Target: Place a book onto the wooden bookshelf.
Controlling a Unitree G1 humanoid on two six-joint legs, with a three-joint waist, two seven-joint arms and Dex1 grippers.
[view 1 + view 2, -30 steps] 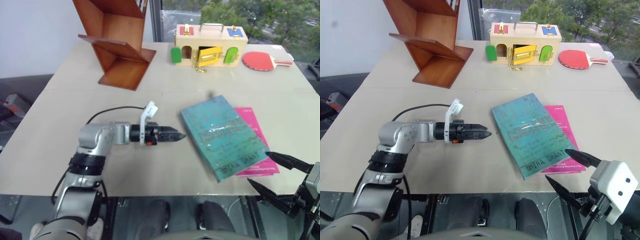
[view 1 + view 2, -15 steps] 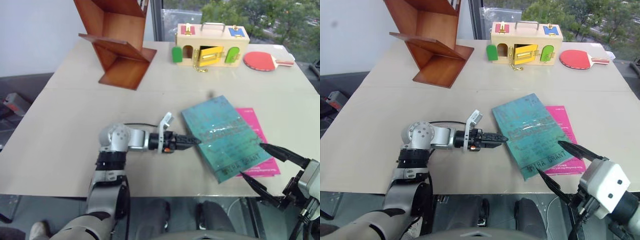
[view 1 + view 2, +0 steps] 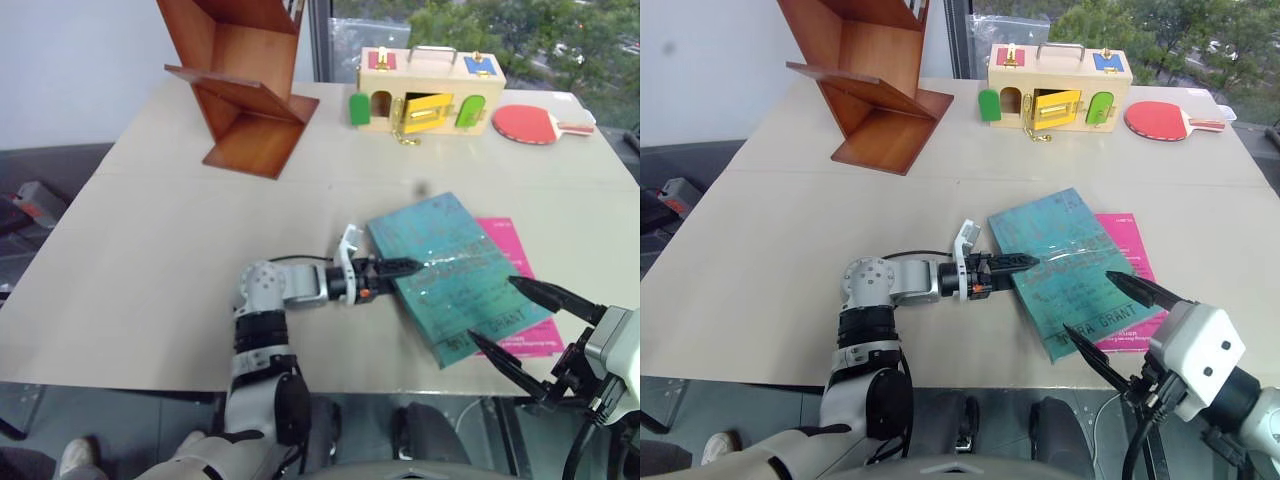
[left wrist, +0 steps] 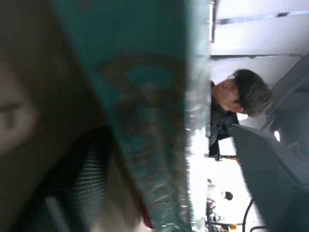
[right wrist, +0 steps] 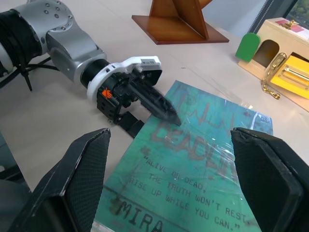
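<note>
Okay, I've got the left hand at the centre of the head view, lying low along the worktop and straddling the near-left edge of the book. From the right wrist view I can see one finger on top of the teal cover and the other slipped under it against the worktop, so the fingers are apart around the edge, not yet pinched tight as far as I can judge. The book lies flat at centre right of the frame, overlapping the pink book that pokes out from under its right side. The wooden bookshelf stands well apart, at the upper left of the frame.

My right hand hovers at the lower right, fingers spread wide, just off the book's near corner and holding nothing.

To do this step well, I want the lower finger pushed further under the cover before I squeeze, because a thin glossy book will likely slip from a shallow bite. I'd close firmly, lift the edge slowly, and watch that the pink book doesn't drag along. The right hand could take the rising side to steady it.
</note>
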